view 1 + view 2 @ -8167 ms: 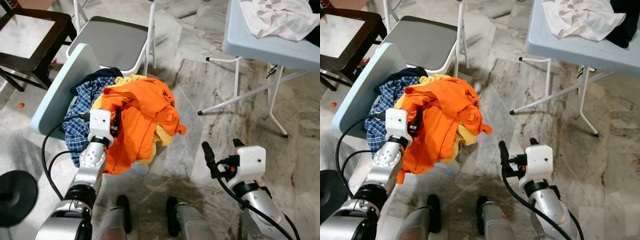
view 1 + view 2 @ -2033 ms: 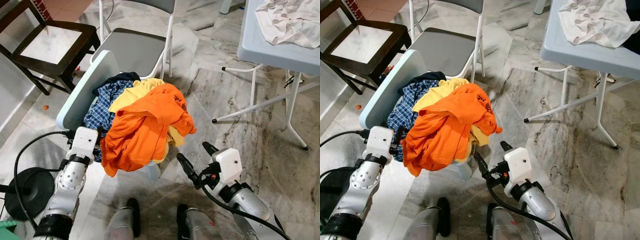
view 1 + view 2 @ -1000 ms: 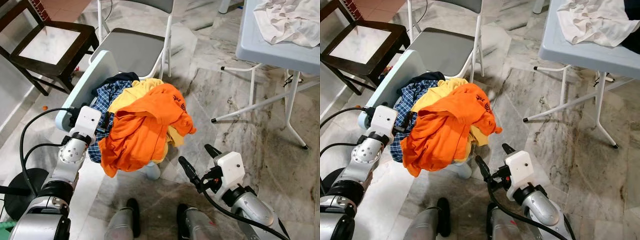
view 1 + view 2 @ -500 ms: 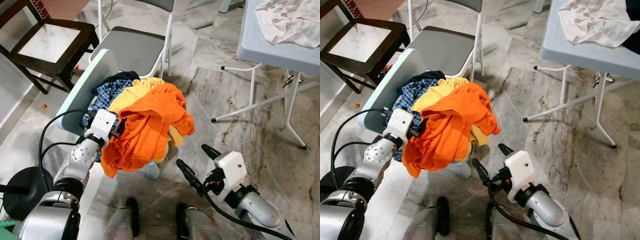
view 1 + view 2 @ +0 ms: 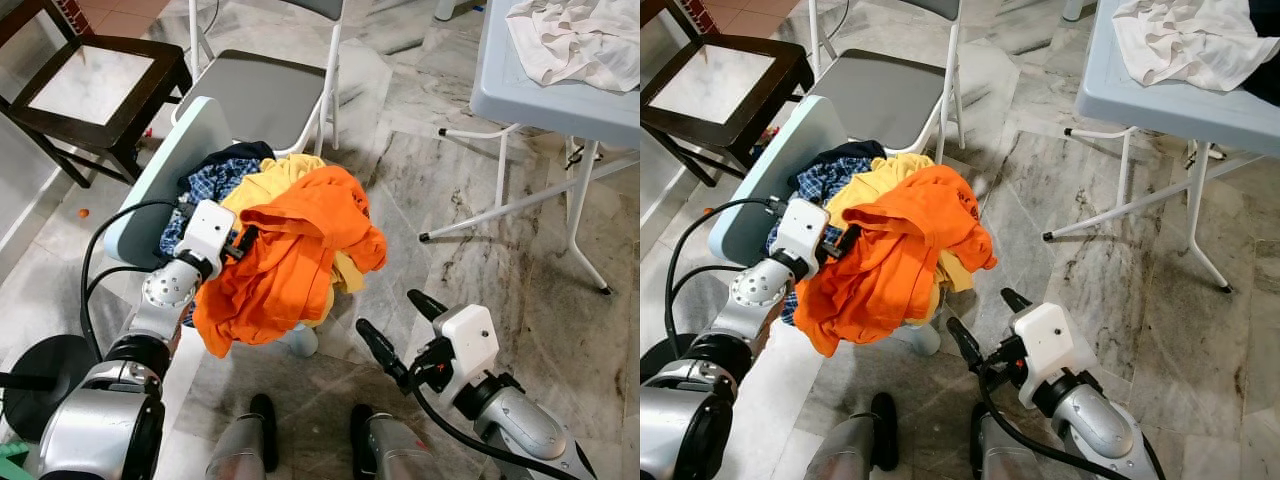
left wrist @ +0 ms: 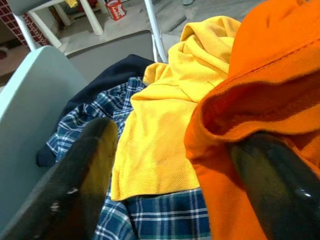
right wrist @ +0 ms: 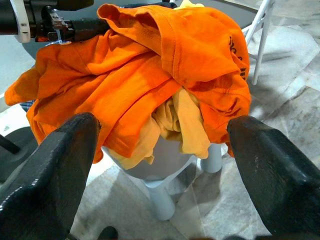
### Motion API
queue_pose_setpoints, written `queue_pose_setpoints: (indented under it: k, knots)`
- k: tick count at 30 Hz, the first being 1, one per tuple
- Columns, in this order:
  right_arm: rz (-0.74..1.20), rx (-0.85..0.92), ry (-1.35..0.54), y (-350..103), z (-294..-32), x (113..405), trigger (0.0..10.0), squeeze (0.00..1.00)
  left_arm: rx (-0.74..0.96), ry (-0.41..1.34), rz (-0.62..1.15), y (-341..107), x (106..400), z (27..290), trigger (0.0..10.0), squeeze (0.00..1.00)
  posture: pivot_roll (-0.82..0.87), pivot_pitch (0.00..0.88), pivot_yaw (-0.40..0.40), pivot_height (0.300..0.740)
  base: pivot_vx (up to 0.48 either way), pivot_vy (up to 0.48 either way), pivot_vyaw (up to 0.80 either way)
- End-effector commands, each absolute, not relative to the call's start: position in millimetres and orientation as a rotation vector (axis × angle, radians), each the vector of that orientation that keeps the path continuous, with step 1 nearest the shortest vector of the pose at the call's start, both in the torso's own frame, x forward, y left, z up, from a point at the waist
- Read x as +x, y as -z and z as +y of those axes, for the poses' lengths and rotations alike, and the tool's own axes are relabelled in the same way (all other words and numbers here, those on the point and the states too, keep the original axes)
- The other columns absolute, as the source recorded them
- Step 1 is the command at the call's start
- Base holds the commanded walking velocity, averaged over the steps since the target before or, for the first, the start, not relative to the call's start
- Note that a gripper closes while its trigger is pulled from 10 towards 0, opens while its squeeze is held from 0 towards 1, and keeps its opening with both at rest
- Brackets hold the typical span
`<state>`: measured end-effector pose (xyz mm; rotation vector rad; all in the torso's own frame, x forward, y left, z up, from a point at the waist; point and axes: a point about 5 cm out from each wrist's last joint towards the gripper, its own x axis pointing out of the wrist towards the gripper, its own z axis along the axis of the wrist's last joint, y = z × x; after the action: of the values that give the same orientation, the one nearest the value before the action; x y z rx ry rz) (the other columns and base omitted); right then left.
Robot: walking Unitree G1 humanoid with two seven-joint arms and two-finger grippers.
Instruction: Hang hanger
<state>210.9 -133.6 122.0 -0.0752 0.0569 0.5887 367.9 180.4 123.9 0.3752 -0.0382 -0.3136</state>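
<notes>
Orange knit shirt [image 5: 290, 260] tops a heap of clothes on a pale blue plastic stool [image 5: 160, 185], over a yellow knit top [image 6: 165, 120] and a blue plaid shirt [image 6: 150, 215]. Left gripper [image 6: 175, 185] is pushed into the heap's near edge, fingers spread wide: the yellow top and plaid lie between them, and an orange fold is draped just in front of one finger [image 6: 272, 185]. Nothing clamped yet. Looks like it's digging here because the hanger is likely buried in the cloth; no hanger can be made out, so its place can't be told.

Right gripper [image 5: 400, 335] hovers low beside the stool, apart from the pile, fingers released and parted, the orange shirt framed between them in its wrist view. Probably waiting to take or steady a garment.

Grey folding chair [image 5: 265, 95], dark wooden chair [image 5: 85, 85] and light blue folding table [image 5: 520, 90] with white cloth [image 5: 580, 40] stand beyond the fingers on marble floor [image 5: 480, 270].
</notes>
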Motion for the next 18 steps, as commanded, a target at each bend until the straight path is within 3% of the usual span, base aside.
queue_pose_setpoints:
  k: [1, 9, 10, 11, 18]
  knots:
    - [0.076, -0.073, -0.601, -119.9, -131.3, 206.7, 10.0, 0.00, 0.352, 0.322, -0.011, -117.2, 365.2, 182.7, 0.0, 0.00, -0.20, 0.339, 0.030, 0.740, 0.000, 0.000, 0.00]
    - [0.080, -0.074, -0.602, -118.7, -130.6, 206.1, 10.0, 0.00, 0.348, 0.323, -0.005, -115.5, 364.4, 183.2, 0.0, 0.00, -0.20, 0.339, 0.025, 0.740, 0.000, 0.000, 0.00]
    - [0.080, -0.074, -0.602, -118.7, -130.7, 206.1, 10.0, 0.00, 0.353, 0.316, -0.002, -114.5, 363.8, 184.4, 3.3, 0.00, -0.20, 0.339, 0.025, 0.740, 0.000, 0.000, 0.00]
    - [0.080, -0.075, -0.602, -118.7, -130.7, 206.3, 10.0, 0.00, 0.352, 0.308, -0.003, -113.4, 362.7, 186.1, 10.0, 0.00, -0.20, 0.339, 0.025, 0.740, 0.000, 0.000, 0.00]
    - [0.083, -0.073, -0.603, -117.6, -130.3, 206.8, 10.0, 0.00, 0.310, 0.426, -0.042, -106.2, 351.4, 177.9, 10.0, 0.00, -0.19, 0.341, 0.024, 0.740, 0.000, 0.000, 0.00]
